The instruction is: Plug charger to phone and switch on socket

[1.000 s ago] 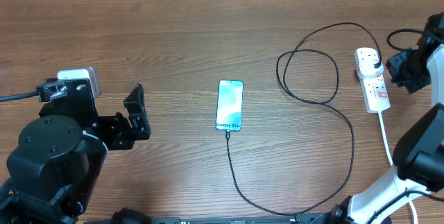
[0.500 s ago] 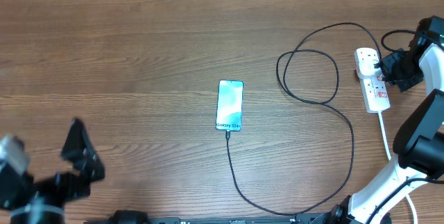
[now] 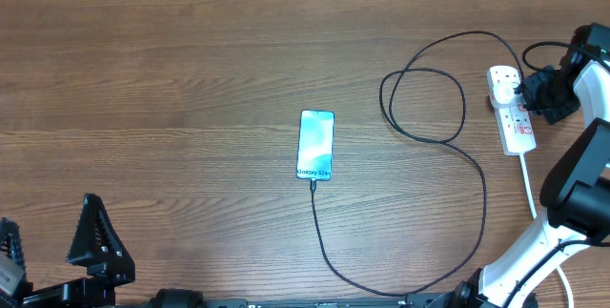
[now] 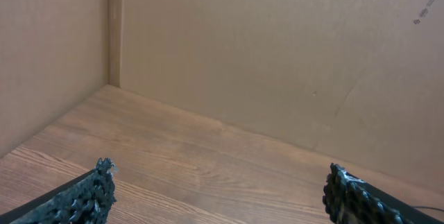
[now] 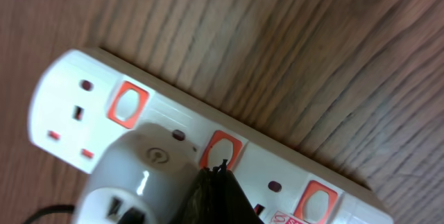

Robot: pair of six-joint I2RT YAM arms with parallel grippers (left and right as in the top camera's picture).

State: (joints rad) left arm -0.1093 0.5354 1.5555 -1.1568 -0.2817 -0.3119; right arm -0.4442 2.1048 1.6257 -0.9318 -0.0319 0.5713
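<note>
Phone lies flat mid-desk, screen glowing pale blue, a small line of dark text at its near end. The charger meets that near edge, and the connector looks seated, so the first half of the job appears done. From the phone the thin black cable drops toward the robot, swings out to the phone's right, then loops back on itself before reaching the socket, well off to the phone's right.

All the action is over there. The right gripper is pinched fully closed with nothing in it, and that reads as deliberate: closed fingers make one blunt poker for a rocker switch. On the wrist camera the dark tip of the right gripper sits right at the middle red-framed switch, just beside the pale adapter plugged into the strip. Whether it is actually pressing, I can't tell.

The socket is a white oblong strip with red-framed switches, each paired with an outlet.

Left gripper, well to the phone's left and nearer the robot, gapes wide with nothing between its fingers and looks parked out of the way
</note>
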